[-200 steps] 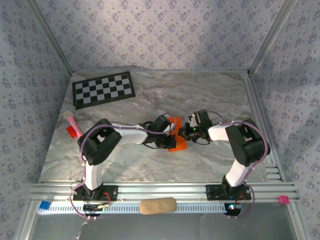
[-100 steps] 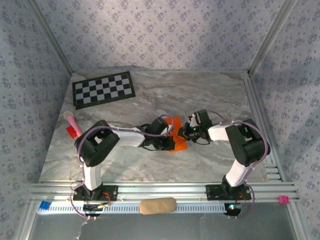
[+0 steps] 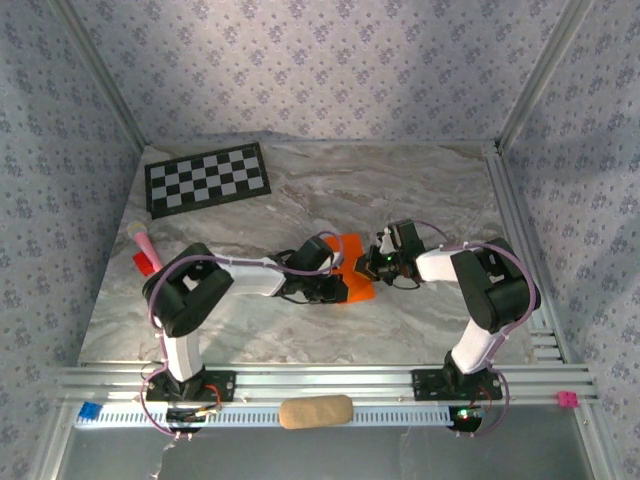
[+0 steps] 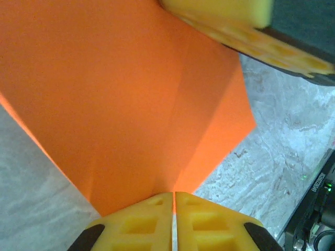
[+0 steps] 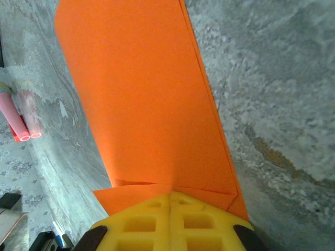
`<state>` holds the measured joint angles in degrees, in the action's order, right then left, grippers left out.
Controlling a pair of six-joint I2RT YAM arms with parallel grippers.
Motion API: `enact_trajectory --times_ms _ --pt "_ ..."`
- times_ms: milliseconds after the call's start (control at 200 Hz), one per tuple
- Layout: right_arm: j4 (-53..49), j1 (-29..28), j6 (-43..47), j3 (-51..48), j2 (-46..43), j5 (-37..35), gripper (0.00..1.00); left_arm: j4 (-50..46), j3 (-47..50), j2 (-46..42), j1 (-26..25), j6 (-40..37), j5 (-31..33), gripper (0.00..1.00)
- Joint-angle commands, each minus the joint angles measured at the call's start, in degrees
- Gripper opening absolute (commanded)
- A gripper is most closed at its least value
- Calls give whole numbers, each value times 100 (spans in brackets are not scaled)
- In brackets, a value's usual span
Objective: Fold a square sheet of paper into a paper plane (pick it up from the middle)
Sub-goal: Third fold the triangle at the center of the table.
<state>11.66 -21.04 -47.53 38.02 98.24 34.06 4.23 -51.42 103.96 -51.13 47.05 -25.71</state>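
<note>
The square sheet of paper is bright orange and folded into a smaller creased shape, low over the marble table between my two arms. My left gripper is starting to open at its left edge. In the left wrist view the paper fans out from the left gripper, with a crease running up from the fingertips. My right gripper is shut on the paper's right edge. In the right wrist view the right gripper pinches layered paper. One right finger shows in the left wrist view.
A black-and-white checkerboard sheet lies at the back left. A small red and pink object sits at the table's left edge, and the pink object shows in the right wrist view. A tan pad rests on the front rail.
The paper lay low in much the same shape a second ago. My left arm has drawn slightly left. The right arm has barely moved.
</note>
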Motion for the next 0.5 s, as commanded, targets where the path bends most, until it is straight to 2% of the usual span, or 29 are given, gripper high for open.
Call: enact_trajectory --times_ms 0,175,380,495 --pt "-626 16 130 -177 135 -614 2 -310 41 -402 -56 -50 -60 12" --pt "-645 12 141 -172 91 -613 2 -303 -188 -559 32 -142 23 12" --pt "-637 10 148 -195 99 -606 2 -385 -543 -53 335 -17 14 11" --pt "-637 11 152 -190 116 -611 2 -259 -711 216 353 32 -265 11"
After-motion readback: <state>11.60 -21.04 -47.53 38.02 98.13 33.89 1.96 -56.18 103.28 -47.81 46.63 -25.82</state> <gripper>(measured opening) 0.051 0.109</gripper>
